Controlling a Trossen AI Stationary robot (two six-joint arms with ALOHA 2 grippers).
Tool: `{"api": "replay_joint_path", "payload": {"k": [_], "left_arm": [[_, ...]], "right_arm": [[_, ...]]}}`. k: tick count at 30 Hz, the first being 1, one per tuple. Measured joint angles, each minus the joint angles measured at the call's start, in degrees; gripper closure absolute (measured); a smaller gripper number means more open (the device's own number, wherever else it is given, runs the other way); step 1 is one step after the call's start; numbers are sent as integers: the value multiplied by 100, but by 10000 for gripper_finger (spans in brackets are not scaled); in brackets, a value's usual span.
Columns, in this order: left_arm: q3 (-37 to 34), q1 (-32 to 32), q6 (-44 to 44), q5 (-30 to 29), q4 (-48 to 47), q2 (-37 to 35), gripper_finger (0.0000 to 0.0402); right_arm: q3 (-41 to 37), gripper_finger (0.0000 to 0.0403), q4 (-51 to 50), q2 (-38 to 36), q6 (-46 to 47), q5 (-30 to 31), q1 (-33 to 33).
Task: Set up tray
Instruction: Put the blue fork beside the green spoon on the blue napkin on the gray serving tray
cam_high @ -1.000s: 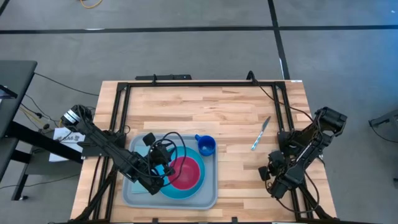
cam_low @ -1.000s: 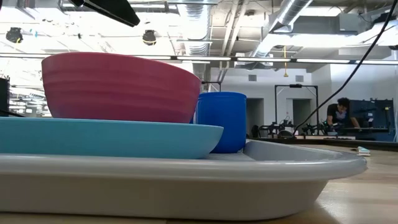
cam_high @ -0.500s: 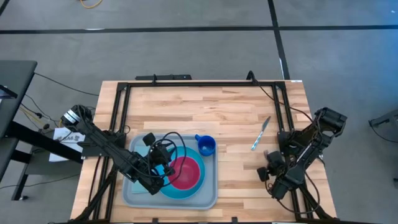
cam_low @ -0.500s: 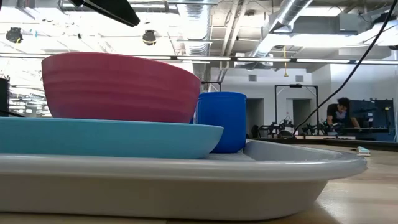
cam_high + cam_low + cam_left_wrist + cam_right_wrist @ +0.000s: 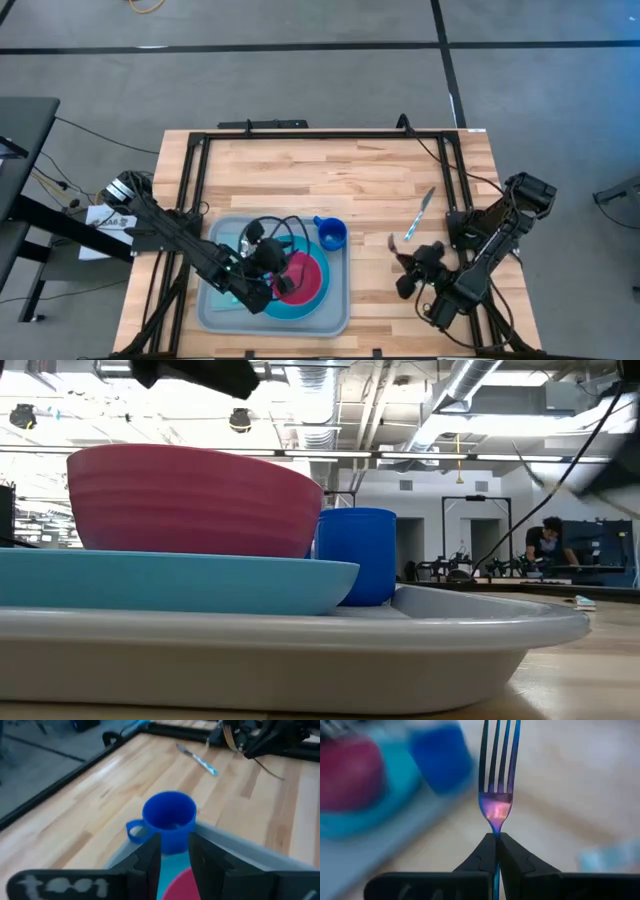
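The light grey-blue tray (image 5: 215,312) lies at the table's near left. On it a bright blue plate (image 5: 300,305) carries a pink bowl (image 5: 305,275), and a blue mug (image 5: 332,235) stands at the tray's far right corner. My left gripper (image 5: 280,272) hovers over the bowl's left side, its fingers (image 5: 152,860) a little apart and empty, pointing at the mug (image 5: 169,820). My right gripper (image 5: 403,268) is right of the tray, shut on an iridescent fork (image 5: 497,775). A knife (image 5: 418,215) lies flat on the wood. My right gripper pinches the fork's neck (image 5: 496,827), just below the tines, between its two fingertips. The fork lies along the fingers, with its tines sticking out beyond them toward the tray. It is lifted clear of the table. Its handle is hidden behind the fingers.
Black frame rails (image 5: 300,135) run along the table's far, left and right sides. Bare wood (image 5: 370,180) lies between the tray and the knife and toward the far edge. A person (image 5: 545,545) shows far off in the room.
My right gripper has swung toward the table's left, toward the tray, carrying the fork clear of the table. My left gripper has moved a little toward the right, from the plate's left side to over the bowl.
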Motion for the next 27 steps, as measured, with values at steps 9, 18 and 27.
{"api": "replay_joint_path", "payload": {"k": [9, 18, 27], "left_arm": [[-1, 261, 1762, -128, 2964, 774, 313], [1, 566, 3277, -144, 5802, 1667, 313], [-1, 906, 3562, -85, 7046, 1952, 313]], "right_arm": [[163, 401, 3028, -4, -5358, 2378, -994], [163, 400, 5436, -2, -8731, 2420, -1653], [161, 400, 5472, 0, -9294, 2428, -1693]]}}
